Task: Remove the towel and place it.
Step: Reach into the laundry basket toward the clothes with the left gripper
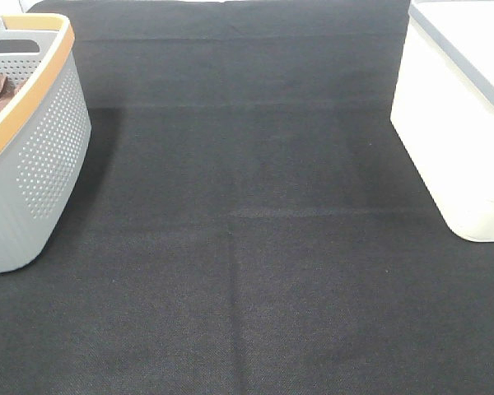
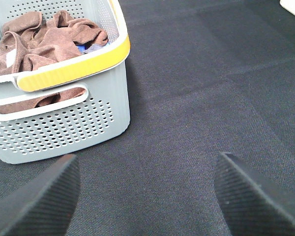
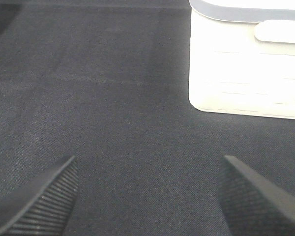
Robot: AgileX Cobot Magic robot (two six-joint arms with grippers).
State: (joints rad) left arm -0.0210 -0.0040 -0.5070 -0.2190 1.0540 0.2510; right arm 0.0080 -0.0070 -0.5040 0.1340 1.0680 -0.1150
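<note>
Item: brown towel (image 2: 49, 37), heaped in the grey basket (image 2: 64, 128), far left. Left gripper (image 2: 146, 196) and right gripper (image 3: 147, 196): both spread, empty, over the mat (image 1: 255, 247). I'd drop the left one straight in and pinch a high fold.

Even bright light; white bin (image 3: 246, 73) overexposed; soft shadow beside basket (image 1: 41, 164); jaws blurred.

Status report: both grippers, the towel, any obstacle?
Left gripper open, empty. Right gripper open, empty. Brown towel crumpled inside gray basket, untouched. No obstacle seen before the basket.
</note>
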